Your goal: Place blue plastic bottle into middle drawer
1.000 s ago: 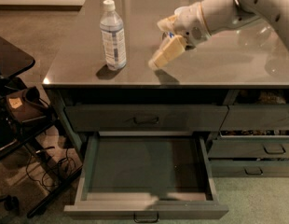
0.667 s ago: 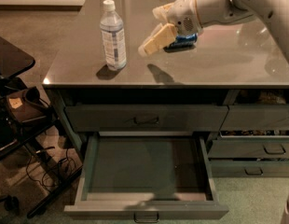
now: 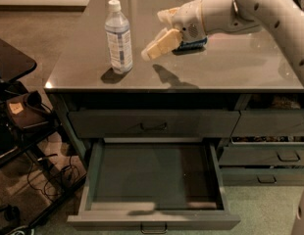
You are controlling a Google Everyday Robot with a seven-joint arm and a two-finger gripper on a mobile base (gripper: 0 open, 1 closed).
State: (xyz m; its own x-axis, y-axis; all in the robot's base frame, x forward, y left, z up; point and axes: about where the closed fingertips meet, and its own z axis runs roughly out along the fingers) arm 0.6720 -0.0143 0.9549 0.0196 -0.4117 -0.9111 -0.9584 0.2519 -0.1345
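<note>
On the countertop (image 3: 240,67), in the camera view, the gripper (image 3: 157,45) is seen shifted left from where it was a second ago. It is now just beside the blue plastic bottle (image 3: 118,38) but apart from it. Its jaws are open; nothing is seen held. The bottle is stood upright near the front left of the top, unmoved. Below, the middle drawer (image 3: 152,175) is pulled out, bottom bare. Approach is judged under way; grasp, lift and drop into the drawer are not yet done.
</note>
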